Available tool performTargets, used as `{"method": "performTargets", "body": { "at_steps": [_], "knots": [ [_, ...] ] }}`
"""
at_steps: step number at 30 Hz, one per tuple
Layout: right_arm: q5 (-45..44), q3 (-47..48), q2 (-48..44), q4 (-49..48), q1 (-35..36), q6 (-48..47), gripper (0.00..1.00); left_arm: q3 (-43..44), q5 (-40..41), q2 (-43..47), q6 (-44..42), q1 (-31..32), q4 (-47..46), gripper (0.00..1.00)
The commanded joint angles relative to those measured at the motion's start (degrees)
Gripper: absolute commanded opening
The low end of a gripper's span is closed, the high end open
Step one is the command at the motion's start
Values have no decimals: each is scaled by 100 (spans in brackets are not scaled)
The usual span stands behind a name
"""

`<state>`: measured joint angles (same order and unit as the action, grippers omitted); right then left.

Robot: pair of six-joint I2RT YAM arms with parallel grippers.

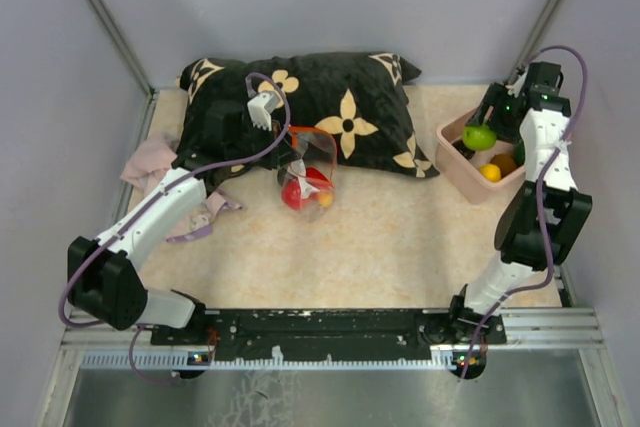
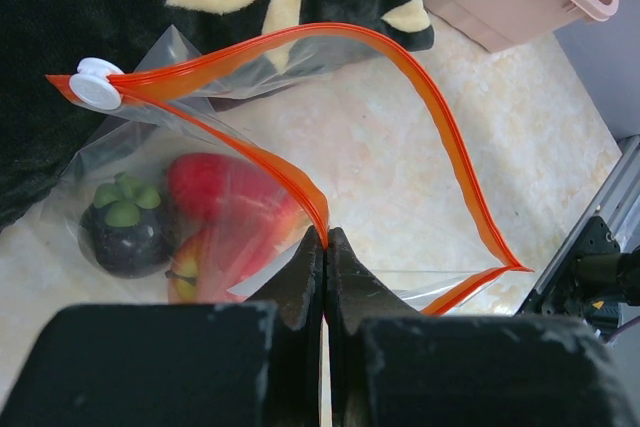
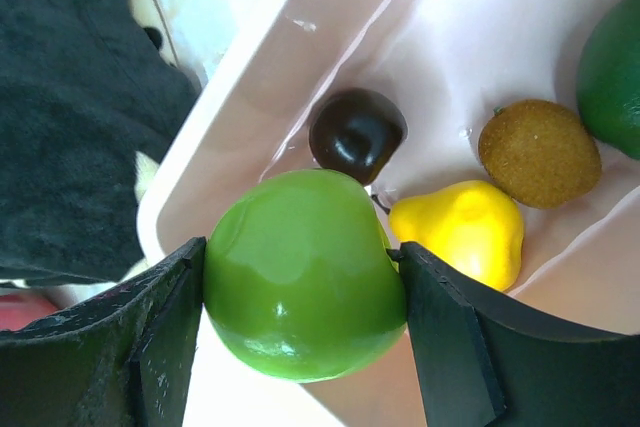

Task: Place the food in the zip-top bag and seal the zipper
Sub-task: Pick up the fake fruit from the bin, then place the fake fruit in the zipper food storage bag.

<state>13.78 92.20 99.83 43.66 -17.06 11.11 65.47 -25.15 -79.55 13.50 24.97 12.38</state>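
The clear zip-top bag [image 1: 308,172] lies in front of the pillow with its mouth held open. Its red-orange zipper strip [image 2: 400,67] loops wide, with a white slider [image 2: 97,85] at one end. Inside are a red fruit [image 2: 225,192], a dark purple fruit with green top [image 2: 125,227] and a red-yellow one [image 2: 200,267]. My left gripper [image 2: 327,237] is shut on the near zipper edge. My right gripper [image 3: 300,292] is shut on a green fruit [image 3: 305,287] above the pink bin [image 1: 455,157]. In the bin lie a yellow pear [image 3: 460,232], a dark plum [image 3: 357,134], a brown kiwi [image 3: 540,152] and a dark green fruit [image 3: 612,77].
A black pillow with tan flowers [image 1: 340,107] lies at the back. A pink cloth [image 1: 150,162] lies under my left arm. The enclosure walls stand close on both sides, and the metal base rail [image 1: 330,327] runs along the near edge.
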Motion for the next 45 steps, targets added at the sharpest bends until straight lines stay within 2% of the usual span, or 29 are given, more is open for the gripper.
{"method": "performTargets", "body": {
  "at_steps": [1, 12, 22, 32, 45],
  "knots": [
    [12, 178, -468, -267, -18, 11, 41, 161, -167, 14, 34, -23, -166, 0],
    [453, 1028, -787, -11, 707, -178, 41, 200, -273, -65, 48, 21, -167, 0],
    [1142, 1357, -860, -361, 2025, 116, 41, 222, -273, -74, 52, 55, -165, 0],
    [1564, 1066, -878, -1254, 3328, 569, 41, 46, -157, 80, 108, 64, -173, 0],
    [2426, 51, -862, -2750, 4286, 1309, 41, -205, -30, 232, 295, 69, -346, 0]
  ]
}}
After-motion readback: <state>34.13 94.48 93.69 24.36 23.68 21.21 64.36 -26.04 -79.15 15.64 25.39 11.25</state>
